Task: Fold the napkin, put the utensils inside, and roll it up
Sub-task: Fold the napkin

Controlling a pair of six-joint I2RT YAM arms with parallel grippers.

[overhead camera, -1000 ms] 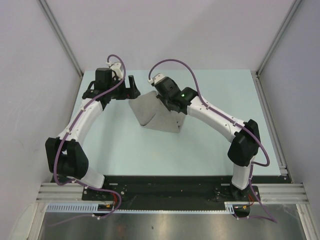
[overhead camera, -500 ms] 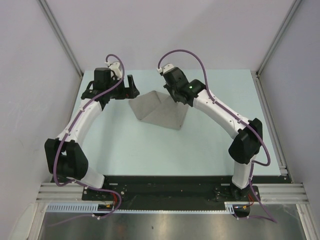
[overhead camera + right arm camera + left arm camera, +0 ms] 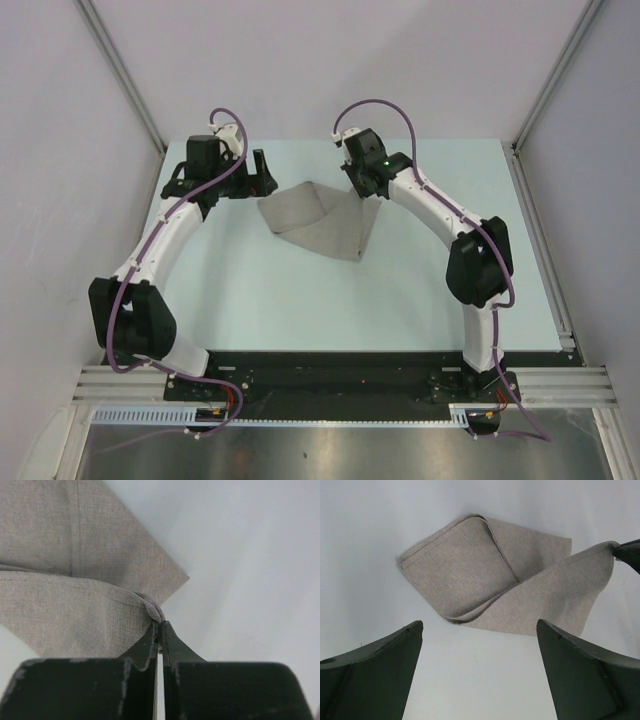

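Left side: the left gripper hangs over the far-left part of the pale blue-green table, jaws spread wide and holding nothing. It sits just beside the left corner of the cloth without touching it.

Centre: the plain grey-beige cloth napkin lies at the far middle of the table, between the two grippers. It is partly doubled, with one layer flat and a flap raised off it. Its long axis runs roughly across the table, dipping toward the near right. The raised corner points to the far right.

Right side: the right gripper is closed tight on that corner, with the fabric bunched at its fingertips in the right wrist view.

Step in hand, as judged: the fold. The next move calls for carrying the pinched corner over the flat layer, matching the edges, and only then letting go. The free gripper could pin the cloth against sliding.

No fork or dark utensil shows in any view
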